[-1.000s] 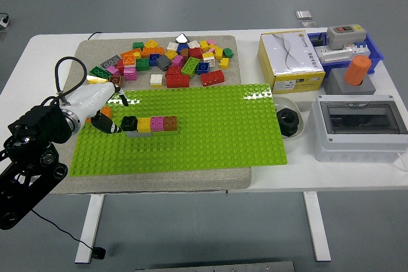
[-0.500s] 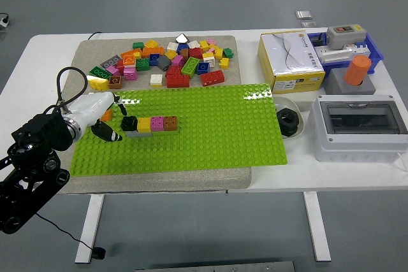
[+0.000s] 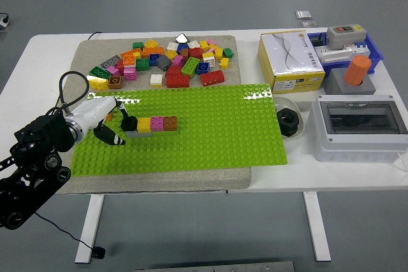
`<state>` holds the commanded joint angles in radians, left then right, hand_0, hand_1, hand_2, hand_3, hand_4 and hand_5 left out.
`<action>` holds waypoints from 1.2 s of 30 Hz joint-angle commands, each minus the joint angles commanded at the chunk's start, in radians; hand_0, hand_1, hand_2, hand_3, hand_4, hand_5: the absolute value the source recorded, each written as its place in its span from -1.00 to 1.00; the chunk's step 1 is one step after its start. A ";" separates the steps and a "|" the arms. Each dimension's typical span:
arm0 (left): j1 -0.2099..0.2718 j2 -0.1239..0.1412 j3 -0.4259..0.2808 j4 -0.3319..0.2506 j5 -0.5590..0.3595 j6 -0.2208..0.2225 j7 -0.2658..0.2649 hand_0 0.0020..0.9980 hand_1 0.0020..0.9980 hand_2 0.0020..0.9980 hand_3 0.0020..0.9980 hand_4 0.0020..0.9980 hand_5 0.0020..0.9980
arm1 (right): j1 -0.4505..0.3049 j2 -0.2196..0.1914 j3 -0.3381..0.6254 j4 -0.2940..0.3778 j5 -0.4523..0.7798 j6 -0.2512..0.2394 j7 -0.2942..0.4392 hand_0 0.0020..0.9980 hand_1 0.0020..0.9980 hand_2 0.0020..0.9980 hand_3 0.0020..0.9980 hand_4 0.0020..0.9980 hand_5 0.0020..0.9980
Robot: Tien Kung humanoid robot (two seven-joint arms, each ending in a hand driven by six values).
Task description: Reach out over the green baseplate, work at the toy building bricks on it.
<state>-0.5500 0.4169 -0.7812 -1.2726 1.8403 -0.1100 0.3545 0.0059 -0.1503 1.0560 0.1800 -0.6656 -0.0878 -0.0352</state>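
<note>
Hiding black brick (image 3: 130, 122): left hand (image 3: 109, 122)

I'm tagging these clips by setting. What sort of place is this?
Probably a robotics lab or test bench: a white table on grey floor, toy bricks beside a green baseplate, plus an electrical breaker box.

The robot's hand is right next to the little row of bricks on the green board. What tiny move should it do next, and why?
Probably ease the left hand a little further right, so its fingers close around the dark brick at the left end of the brick row on the green baseplate. The fingertips sit right beside that brick, but a firm grip is not visible yet.
</note>
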 joint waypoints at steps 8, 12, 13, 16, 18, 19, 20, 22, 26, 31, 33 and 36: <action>0.006 -0.002 0.001 -0.003 0.000 0.001 0.001 -0.55 -0.88 0.63 0.12 1.00 -0.75 | -0.001 -0.001 0.001 0.000 -0.001 0.001 0.001 0.26 -0.05 0.25 0.43 0.53 0.80; 0.009 -0.004 0.001 -0.008 0.006 0.004 0.003 -0.54 -0.88 0.63 0.12 1.00 -0.74 | -0.001 -0.001 0.003 0.000 -0.004 0.001 0.000 0.26 -0.06 0.25 0.43 0.53 0.80; 0.010 -0.005 0.002 -0.009 0.009 0.005 0.003 -0.54 -0.88 0.63 0.12 1.00 -0.74 | -0.001 -0.001 0.004 0.000 -0.005 0.001 0.000 0.26 -0.06 0.25 0.43 0.53 0.80; 0.012 -0.007 0.003 -0.012 0.015 0.010 0.003 -0.54 -0.88 0.63 0.12 1.00 -0.74 | -0.002 0.000 0.004 0.000 -0.005 0.002 0.000 0.26 -0.06 0.25 0.43 0.53 0.80; 0.014 -0.009 0.003 -0.010 0.020 0.014 0.003 -0.54 -0.88 0.63 0.12 1.00 -0.73 | -0.002 0.000 0.005 0.000 -0.005 0.001 0.000 0.26 -0.06 0.25 0.43 0.52 0.80; 0.014 -0.011 0.003 -0.009 0.022 0.016 0.003 -0.54 -0.88 0.63 0.12 1.00 -0.73 | -0.002 0.000 0.005 0.000 -0.006 0.001 0.000 0.26 -0.06 0.25 0.43 0.52 0.80; 0.015 -0.012 0.003 -0.008 0.025 0.019 0.004 -0.54 -0.88 0.63 0.12 1.00 -0.73 | -0.002 0.001 0.005 0.000 -0.006 0.001 0.000 0.26 -0.06 0.25 0.43 0.52 0.80; 0.017 -0.015 0.005 -0.006 0.030 0.025 0.005 -0.54 -0.88 0.63 0.12 1.00 -0.73 | -0.003 0.001 0.005 0.000 -0.005 0.001 0.000 0.26 -0.06 0.25 0.43 0.52 0.80; 0.019 -0.016 0.008 -0.001 0.031 0.028 0.005 -0.54 -0.87 0.63 0.11 1.00 -0.70 | -0.003 0.001 0.005 0.000 -0.006 0.001 0.000 0.26 -0.06 0.25 0.43 0.52 0.80; 0.019 -0.015 0.010 0.000 0.029 0.028 0.008 -0.53 -0.88 0.62 0.11 1.00 -0.69 | -0.004 0.002 0.008 0.000 -0.009 0.001 -0.001 0.26 -0.06 0.25 0.43 0.52 0.80; 0.020 -0.015 0.012 0.000 0.029 0.029 0.008 -0.53 -0.88 0.62 0.11 1.00 -0.69 | -0.004 0.003 0.009 0.000 -0.010 0.001 -0.002 0.26 -0.06 0.25 0.43 0.52 0.80; 0.021 -0.014 0.017 -0.004 0.031 0.031 0.008 -0.53 -0.87 0.62 0.11 1.00 -0.68 | -0.005 0.004 0.011 0.000 -0.012 0.002 -0.003 0.26 -0.06 0.25 0.43 0.52 0.80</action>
<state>-0.5292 0.4026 -0.7644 -1.2769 1.8709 -0.0785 0.3630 0.0010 -0.1467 1.0673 0.1800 -0.6775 -0.0862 -0.0378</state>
